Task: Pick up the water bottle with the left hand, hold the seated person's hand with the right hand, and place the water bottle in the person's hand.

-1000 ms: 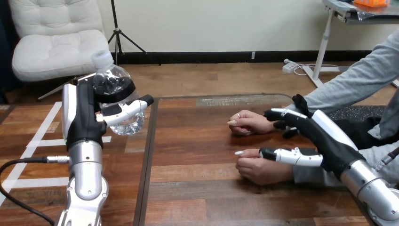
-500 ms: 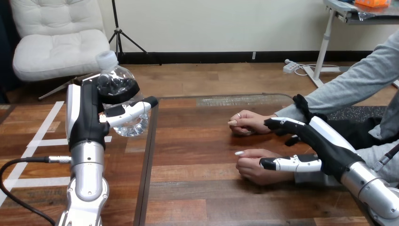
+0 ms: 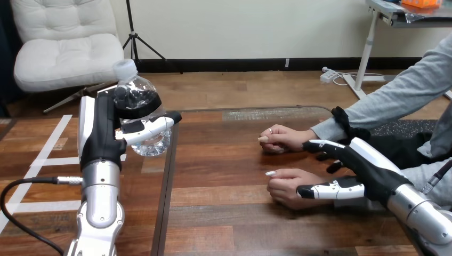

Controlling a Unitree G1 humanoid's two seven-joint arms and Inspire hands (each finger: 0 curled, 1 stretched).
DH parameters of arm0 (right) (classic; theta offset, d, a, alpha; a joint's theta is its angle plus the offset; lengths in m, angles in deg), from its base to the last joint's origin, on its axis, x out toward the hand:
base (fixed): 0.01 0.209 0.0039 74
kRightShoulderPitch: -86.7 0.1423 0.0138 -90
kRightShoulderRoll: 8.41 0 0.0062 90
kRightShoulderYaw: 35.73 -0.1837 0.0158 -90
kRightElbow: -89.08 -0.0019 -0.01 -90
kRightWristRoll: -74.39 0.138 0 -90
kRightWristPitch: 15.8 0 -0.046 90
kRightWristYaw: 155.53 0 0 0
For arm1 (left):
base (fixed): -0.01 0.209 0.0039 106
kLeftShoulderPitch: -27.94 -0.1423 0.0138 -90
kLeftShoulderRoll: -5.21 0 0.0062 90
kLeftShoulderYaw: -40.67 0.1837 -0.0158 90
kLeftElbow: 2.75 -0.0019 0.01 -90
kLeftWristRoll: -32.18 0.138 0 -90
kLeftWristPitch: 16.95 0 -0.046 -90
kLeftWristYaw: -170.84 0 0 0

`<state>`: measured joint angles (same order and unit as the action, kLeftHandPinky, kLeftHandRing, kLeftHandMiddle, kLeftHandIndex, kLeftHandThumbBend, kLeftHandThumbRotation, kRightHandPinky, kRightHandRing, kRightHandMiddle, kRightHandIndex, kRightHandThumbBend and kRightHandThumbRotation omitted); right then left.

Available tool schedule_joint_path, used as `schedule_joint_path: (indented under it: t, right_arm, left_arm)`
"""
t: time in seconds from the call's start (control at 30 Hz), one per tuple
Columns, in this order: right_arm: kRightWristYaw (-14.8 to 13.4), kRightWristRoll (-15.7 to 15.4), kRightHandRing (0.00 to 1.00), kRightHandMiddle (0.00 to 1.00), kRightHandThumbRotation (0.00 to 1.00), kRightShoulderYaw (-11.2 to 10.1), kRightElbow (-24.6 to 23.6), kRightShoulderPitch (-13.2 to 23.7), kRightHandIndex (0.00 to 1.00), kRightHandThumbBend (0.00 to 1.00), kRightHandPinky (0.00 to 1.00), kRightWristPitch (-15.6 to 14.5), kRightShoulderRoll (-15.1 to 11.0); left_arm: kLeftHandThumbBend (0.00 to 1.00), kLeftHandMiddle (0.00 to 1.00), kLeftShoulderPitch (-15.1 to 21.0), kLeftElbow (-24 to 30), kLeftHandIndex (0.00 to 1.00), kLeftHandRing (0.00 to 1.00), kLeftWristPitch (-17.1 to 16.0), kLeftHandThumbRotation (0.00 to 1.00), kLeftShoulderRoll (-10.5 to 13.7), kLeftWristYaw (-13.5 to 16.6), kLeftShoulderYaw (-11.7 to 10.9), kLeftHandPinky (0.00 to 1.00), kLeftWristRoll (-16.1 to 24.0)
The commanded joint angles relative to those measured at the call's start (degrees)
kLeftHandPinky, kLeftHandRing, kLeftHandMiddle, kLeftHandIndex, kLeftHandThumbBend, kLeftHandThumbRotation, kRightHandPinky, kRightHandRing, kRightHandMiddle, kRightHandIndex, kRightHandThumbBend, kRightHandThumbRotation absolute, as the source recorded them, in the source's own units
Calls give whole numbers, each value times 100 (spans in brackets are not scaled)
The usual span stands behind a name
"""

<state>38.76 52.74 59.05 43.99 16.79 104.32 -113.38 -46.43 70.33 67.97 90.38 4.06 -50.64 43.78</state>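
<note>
Clear plastic water bottle [image 3: 139, 114], white-capped, upright in left hand [image 3: 104, 130].

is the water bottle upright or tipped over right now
Upright, leaning slightly: the water bottle has its white cap on top and its base below, with the left hand curled round it.

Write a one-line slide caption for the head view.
Left hand grips the water bottle; right hand, open, is at the person's nearer hand.

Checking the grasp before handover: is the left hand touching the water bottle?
Touching. The head view shows the left hand with fingers and thumb curled round the water bottle.
</note>
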Motion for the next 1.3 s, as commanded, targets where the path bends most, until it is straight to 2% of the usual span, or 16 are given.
schedule_joint_path:
  t: [0.0,0.43,0.57,0.73,1.27]
  right_arm:
    - [-35,-35,86,90,59,61,136,579,88,100,74,54,-224]
    - [-59,-101,86,90,59,175,516,741,88,100,72,129,-333]
    - [-25,-126,87,90,58,205,521,764,89,100,72,31,-372]
    - [18,-91,87,91,55,213,561,788,89,100,72,45,-396]
    - [73,-307,88,92,52,403,818,1012,90,100,75,-181,-521]
  left_arm:
    - [77,38,214,491,41,33,-13,0,28,-11,-82,28,21]
    - [77,39,193,537,41,34,33,0,34,-44,-93,28,41]
    - [77,39,198,502,41,35,3,0,36,-57,-111,29,17]
    - [77,40,206,453,41,35,-18,0,31,-77,-138,30,-27]
    - [77,40,213,402,41,36,-100,0,36,-125,-157,30,-74]
